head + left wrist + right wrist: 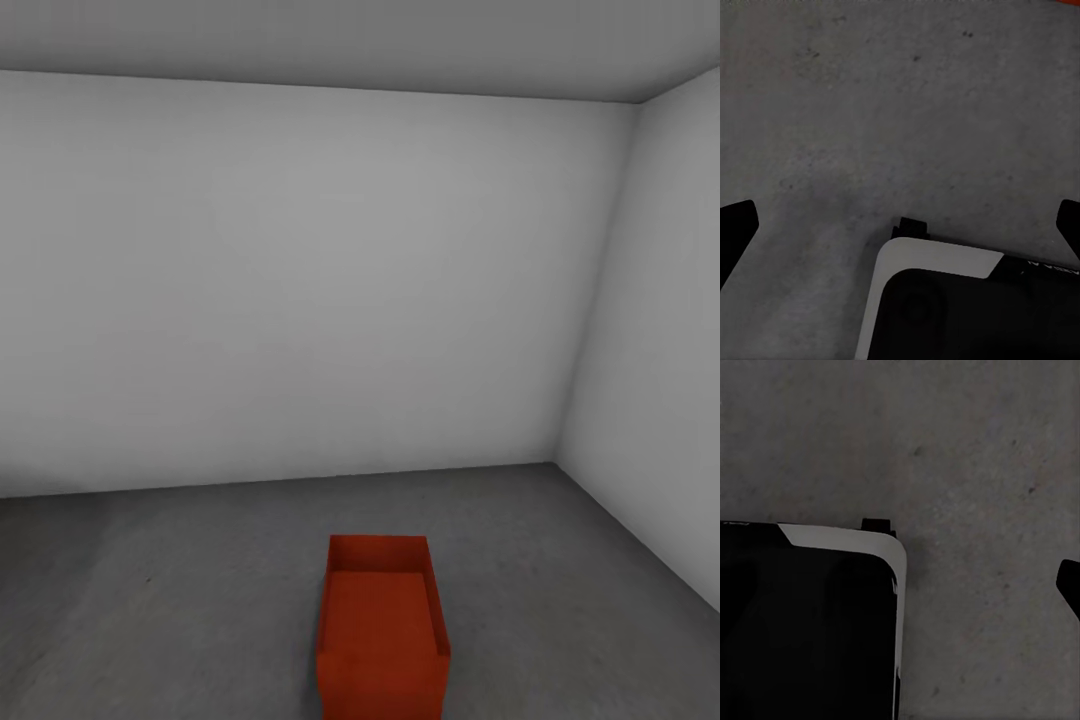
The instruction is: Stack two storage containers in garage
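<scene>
One red-orange open-topped rectangular storage container [382, 630] stands on dark grey mottled concrete floor [170, 590], apart from white walls [300, 290]. Left gripper [900, 225] fingers spread apart, empty; right gripper [1069, 585]: cannot tell.

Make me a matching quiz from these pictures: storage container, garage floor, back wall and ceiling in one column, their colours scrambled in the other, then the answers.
Things:
1. storage container
2. floor
3. back wall
4. ceiling

Colours:
A. mottled dark grey
B. red-orange
C. plain mid grey
D. white

Pairs: 1-B, 2-A, 3-D, 4-C
</scene>
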### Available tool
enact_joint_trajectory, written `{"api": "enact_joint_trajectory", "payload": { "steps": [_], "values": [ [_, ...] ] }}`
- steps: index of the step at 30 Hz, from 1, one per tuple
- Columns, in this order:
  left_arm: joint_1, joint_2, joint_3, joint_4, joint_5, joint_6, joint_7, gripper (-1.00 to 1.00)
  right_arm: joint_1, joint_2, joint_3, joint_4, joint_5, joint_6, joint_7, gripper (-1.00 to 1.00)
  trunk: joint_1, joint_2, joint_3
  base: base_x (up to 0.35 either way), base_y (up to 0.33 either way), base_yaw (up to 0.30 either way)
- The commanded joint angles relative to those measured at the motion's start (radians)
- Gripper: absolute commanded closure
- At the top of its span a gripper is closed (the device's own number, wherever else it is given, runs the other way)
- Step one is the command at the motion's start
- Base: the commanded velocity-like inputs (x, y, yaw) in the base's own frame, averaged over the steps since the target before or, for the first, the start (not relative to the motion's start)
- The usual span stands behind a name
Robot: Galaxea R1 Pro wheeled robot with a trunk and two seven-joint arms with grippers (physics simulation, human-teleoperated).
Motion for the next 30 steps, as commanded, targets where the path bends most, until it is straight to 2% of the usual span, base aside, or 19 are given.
{"api": "enact_joint_trajectory", "payload": {
  "steps": [1,30],
  "values": [
    [-0.001,0.000,-0.009,0.000,0.007,-0.002,0.003,-1.00,-0.001,0.000,0.008,0.003,-0.007,-0.006,0.000,-1.00,0.000,-0.001,-0.002,0.000,0.000,0.000],
    [-0.001,0.000,-0.010,0.000,0.006,-0.002,0.003,-1.00,-0.001,0.003,0.001,0.003,-0.007,-0.009,-0.014,-1.00,0.000,-0.001,-0.002,0.000,0.000,0.000]
  ]
}}
